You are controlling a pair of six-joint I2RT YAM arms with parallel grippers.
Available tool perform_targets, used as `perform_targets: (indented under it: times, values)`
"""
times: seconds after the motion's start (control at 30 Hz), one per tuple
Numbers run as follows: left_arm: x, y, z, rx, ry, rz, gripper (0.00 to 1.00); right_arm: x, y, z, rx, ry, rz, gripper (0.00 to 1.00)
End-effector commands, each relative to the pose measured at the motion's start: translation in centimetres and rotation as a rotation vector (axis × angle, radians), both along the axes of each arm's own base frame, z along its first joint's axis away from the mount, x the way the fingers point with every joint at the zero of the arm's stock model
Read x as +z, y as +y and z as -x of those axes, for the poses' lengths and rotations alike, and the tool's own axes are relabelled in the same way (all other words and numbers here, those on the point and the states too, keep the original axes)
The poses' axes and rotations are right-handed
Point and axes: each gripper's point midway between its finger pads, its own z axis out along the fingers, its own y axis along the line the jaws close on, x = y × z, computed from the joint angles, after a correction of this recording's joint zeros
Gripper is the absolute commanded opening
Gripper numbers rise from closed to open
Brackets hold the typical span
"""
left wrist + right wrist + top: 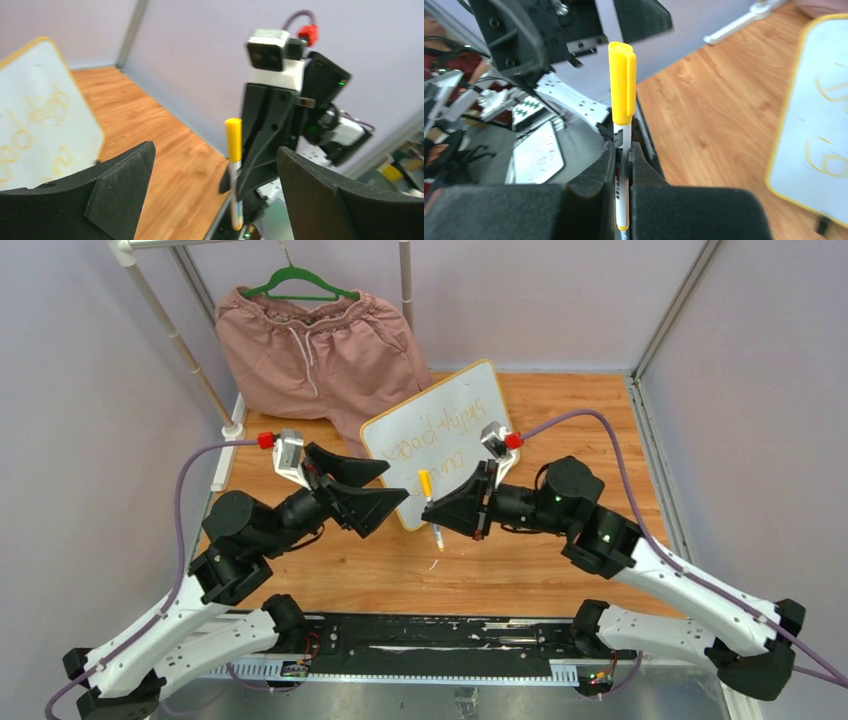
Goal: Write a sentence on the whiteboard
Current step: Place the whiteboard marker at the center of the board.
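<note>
The right pincer [432, 512] is clamped shut on a marker [431, 508], its two black fingers pressed flat against the white barrel. The marker stands upright in the grip, yellow cap on and rising above the fingertips, the lower end poking out beneath them. The right wrist view shows the same thing up close: the right pincer [623, 150] is nipped tight around the marker [622, 125], with no gap left beside the barrel.

The left pincer [395, 483] faces it with its jaws spread wide and nothing between them. Its tips sit just beside the marker, and I see a thin gap there. From the left wrist, the marker [233, 165] shows out beyond the open left pincer [215, 150], framed between its two fingers.

The whiteboard [470, 400] lies on the wooden table [560, 420] just beyond both pincers' tips, turned at an angle, its near corner reaching down between them. The sentence [435, 435] is on it in thin orange script, two lines, the second partly hidden behind the right arm. It shows to the left in the left wrist view and to the right in the right one [829, 90].

Farther back, past the left pincer, pink shorts [320, 350] hang from a green hanger [300, 282].
</note>
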Motion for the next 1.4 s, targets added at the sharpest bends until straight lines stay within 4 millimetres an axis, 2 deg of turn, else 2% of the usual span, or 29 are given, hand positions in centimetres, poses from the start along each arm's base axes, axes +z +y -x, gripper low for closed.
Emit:
perform_targets:
  times: [0.0,0.13,0.2,0.37,0.53,0.73,0.8,0.87,0.97,1.0,1.03,1.1,1.27,1.37]
  values:
    - [-1.4,3.8,-2.4,0.244,-0.03,-0.154,0.97,-4.7,-4.8,-2.4,-0.219,-0.017,0.218,0.0]
    - [-4.1,6.4,-4.4,0.408,-0.026,-0.335,0.96,-9.4,-9.1,-4.2,-0.377,0.048,0.372,0.0]
    - [-4.6,7.3,-4.8,0.455,-0.032,-0.411,0.95,-11.5,-11.4,-5.0,-0.464,0.07,0.451,0.0]
    - [-5.3,9.3,-5.4,0.54,-0.08,-0.507,0.95,-14.6,-16.6,-7.1,-0.675,0.136,0.621,0.0]
    - [-7.0,10.5,-6.0,0.608,-0.112,-0.533,0.95,-16.5,-19.4,-8.8,-0.787,0.224,0.676,0.0]
    - [-10.5,10.2,-6.5,0.608,-0.09,-0.596,0.95,-17.4,-20.6,-10.1,-0.847,0.275,0.698,0.0]
    - [-11.3,10.3,-6.5,0.607,-0.074,-0.608,0.95,-17.3,-20.5,-10.0,-0.84,0.278,0.686,0.0]
    - [-11.5,10.0,-6.2,0.587,-0.059,-0.588,0.95,-16.3,-18.8,-9.4,-0.754,0.26,0.612,0.0]
    - [-10.5,8.7,-5.2,0.506,-0.047,-0.493,0.94,-14.0,-16.4,-8.1,-0.633,0.205,0.458,0.0]
    - [-9.9,7.9,-4.6,0.459,-0.043,-0.447,0.94,-13.3,-15.8,-7.7,-0.605,0.18,0.412,0.0]
    - [-8.7,5.3,-3.1,0.314,-0.046,-0.335,0.94,-11.6,-14.3,-6.5,-0.529,0.105,0.325,0.0]
    - [-8.0,3.3,-2.0,0.203,-0.038,-0.264,0.93,-10.9,-13.8,-6.0,-0.501,0.066,0.317,0.0]
    - [-6.8,-1.4,-0.5,-0.029,0.013,-0.177,0.88,-9.0,-11.9,-3.5,-0.356,-0.038,0.28,0.0]
    - [-6.8,-3.4,-0.3,-0.111,0.069,-0.154,0.85,-7.6,-10.8,-1.9,-0.274,-0.083,0.223,0.0]
